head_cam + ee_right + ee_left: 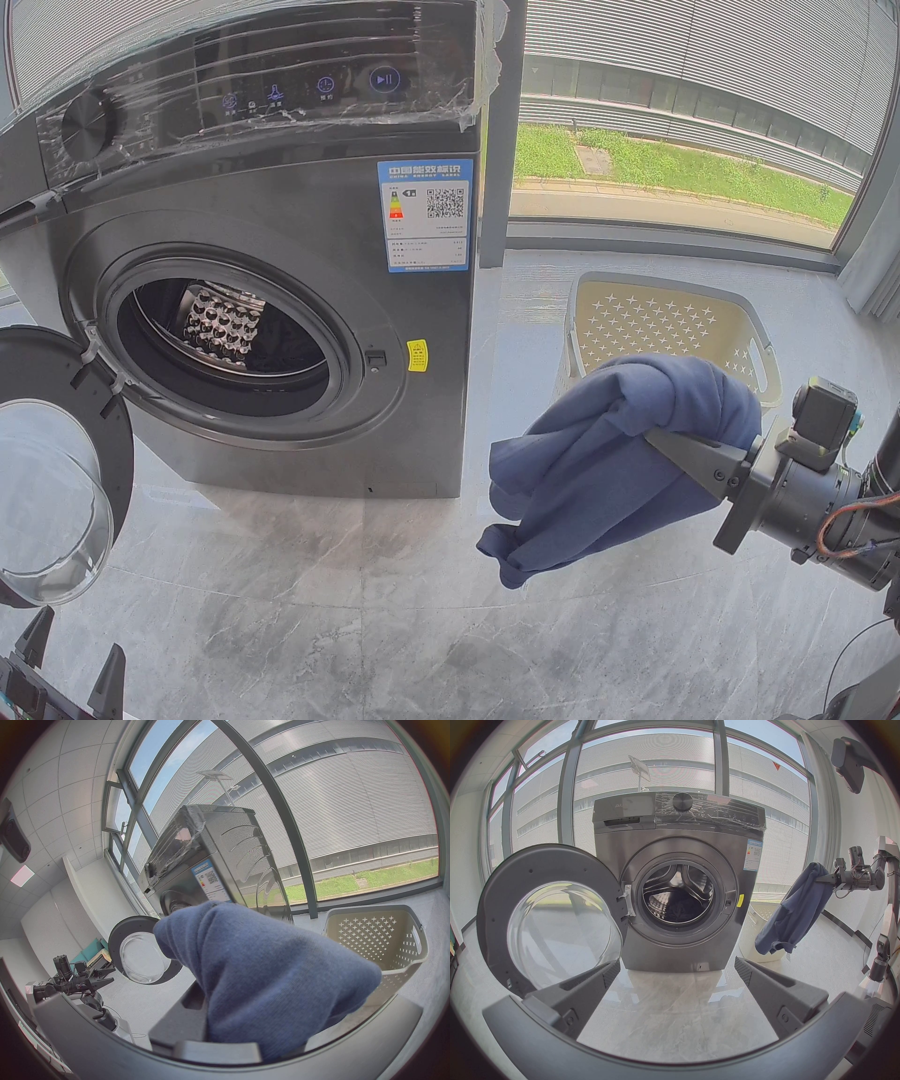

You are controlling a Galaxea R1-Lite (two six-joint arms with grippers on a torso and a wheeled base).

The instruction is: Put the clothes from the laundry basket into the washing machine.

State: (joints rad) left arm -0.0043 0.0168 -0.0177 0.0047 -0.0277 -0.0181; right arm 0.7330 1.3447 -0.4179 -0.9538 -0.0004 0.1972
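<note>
We clench the right tool [658,439] on the crumpled navy cloth garment [591,469] — aloft, out of the cream perforated plastic basket [670,314] for carrying.

Looks like a staged laundry corner in some lab or office building, not a real home tbh; the washing machine [281,309] at left of the head view has plastic film [281,89] over its panel and an energy sticker [425,214] on front; huge windows [656,202] upper right; grey marble-look floor [375,600]; office-style ceiling tiles [56,781] upper left in the right wrist view.
</note>
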